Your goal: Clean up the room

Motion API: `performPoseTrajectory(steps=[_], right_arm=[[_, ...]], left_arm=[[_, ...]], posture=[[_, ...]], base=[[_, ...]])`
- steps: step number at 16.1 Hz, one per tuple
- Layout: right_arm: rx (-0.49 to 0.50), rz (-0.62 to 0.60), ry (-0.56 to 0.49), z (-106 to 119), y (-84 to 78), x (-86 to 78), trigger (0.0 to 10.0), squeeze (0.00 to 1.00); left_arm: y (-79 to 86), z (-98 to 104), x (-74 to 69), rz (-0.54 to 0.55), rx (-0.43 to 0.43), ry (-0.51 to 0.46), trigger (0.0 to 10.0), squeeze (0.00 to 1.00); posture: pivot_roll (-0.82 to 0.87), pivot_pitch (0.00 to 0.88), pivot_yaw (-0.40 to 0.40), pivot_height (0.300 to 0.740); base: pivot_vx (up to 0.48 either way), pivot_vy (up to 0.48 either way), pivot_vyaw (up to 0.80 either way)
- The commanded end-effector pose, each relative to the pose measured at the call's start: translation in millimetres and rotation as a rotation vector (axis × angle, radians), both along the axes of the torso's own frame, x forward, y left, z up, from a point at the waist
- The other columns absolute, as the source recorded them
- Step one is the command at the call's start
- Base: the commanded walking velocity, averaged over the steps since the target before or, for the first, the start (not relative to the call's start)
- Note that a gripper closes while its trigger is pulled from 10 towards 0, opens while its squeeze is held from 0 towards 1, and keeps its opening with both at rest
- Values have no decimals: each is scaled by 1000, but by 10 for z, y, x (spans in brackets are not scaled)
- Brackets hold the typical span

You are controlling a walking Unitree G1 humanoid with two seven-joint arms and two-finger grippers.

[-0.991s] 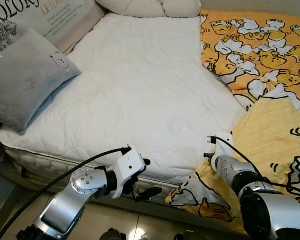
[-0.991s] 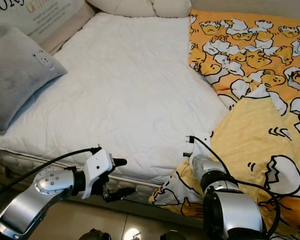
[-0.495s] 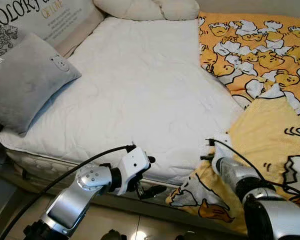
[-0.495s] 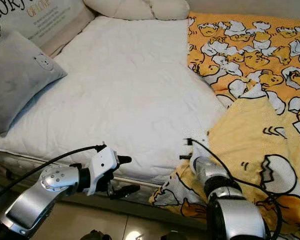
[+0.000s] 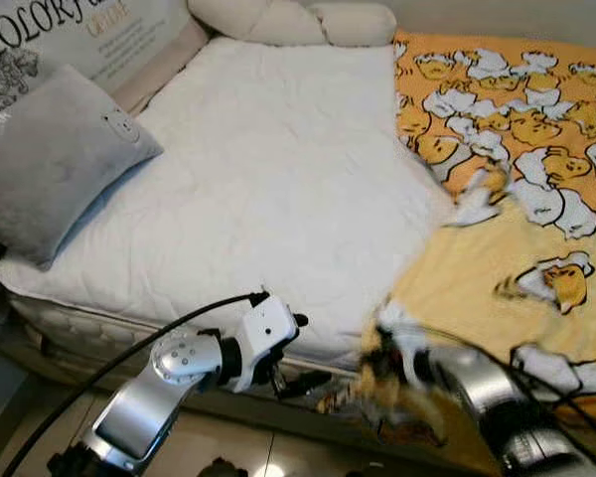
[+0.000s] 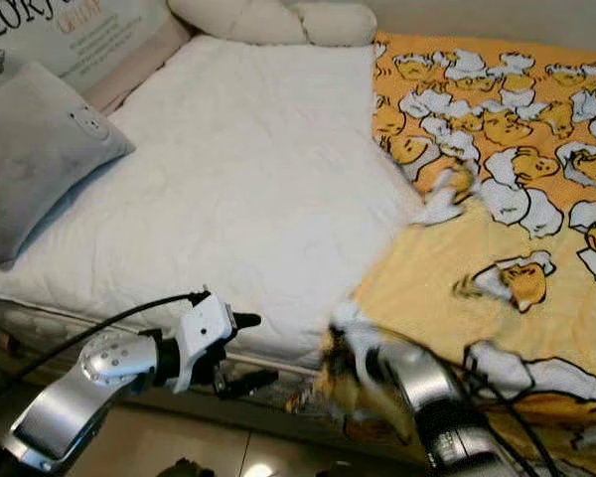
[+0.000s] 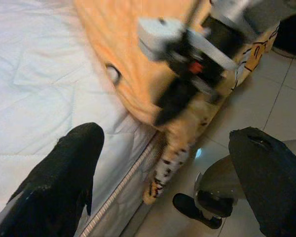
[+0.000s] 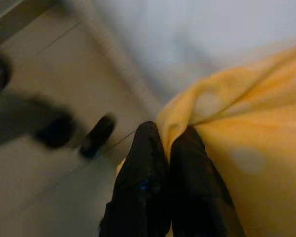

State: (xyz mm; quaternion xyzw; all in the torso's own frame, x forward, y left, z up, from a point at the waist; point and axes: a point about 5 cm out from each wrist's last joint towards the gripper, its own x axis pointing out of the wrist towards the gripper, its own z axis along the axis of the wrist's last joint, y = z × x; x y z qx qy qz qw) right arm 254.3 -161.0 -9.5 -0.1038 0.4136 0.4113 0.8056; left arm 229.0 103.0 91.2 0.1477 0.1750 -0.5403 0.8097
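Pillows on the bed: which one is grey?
The grey pillow leaning at the bed's left edge, with a small bear patch. The two cream pillows lie along the head of the bed.

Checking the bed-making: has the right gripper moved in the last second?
Yes. The right gripper, shut on the yellow blanket, has moved toward the mattress foot edge and shifted slightly left, blurred in motion.

white mattress [image 5: 278, 179] mid open; grey pillow [image 5: 50, 159] blocks left, duck blanket [image 5: 517, 129] right.
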Motion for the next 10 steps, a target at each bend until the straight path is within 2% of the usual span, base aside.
performPoseTrajectory(steps=[1,5,6,7,8,10], right_arm=[[-20,114,54,-13,14,-107,0,0],[-51,272,137,-8,-14,-325,0,0],[-69,259,117,-5,-21,-309,4118,0],[-65,219,110,1,-17,-276,10000,1000],[-29,158,120,34,2,-230,10000,1000],[-37,156,108,92,4,-230,10000,1000]], left_arm=[[8,-10,-14,1,8,1,10000,0],[15,-28,-35,-7,15,11,10000,0],[10,-31,-31,-6,14,11,10000,0],[8,-31,-26,-5,13,10,10000,0],[1,-19,-10,-4,10,5,10000,0],[10,-8,-7,-5,10,3,10000,0]], posture=[[0,21,-6,740],[3,13,-12,740],[3,11,-15,740],[2,8,-18,740],[5,9,-21,740],[4,14,-10,740]], base=[[0,0,0],[0,0,0],[0,0,0],[0,0,0],[0,0,0],[0,0,0]])
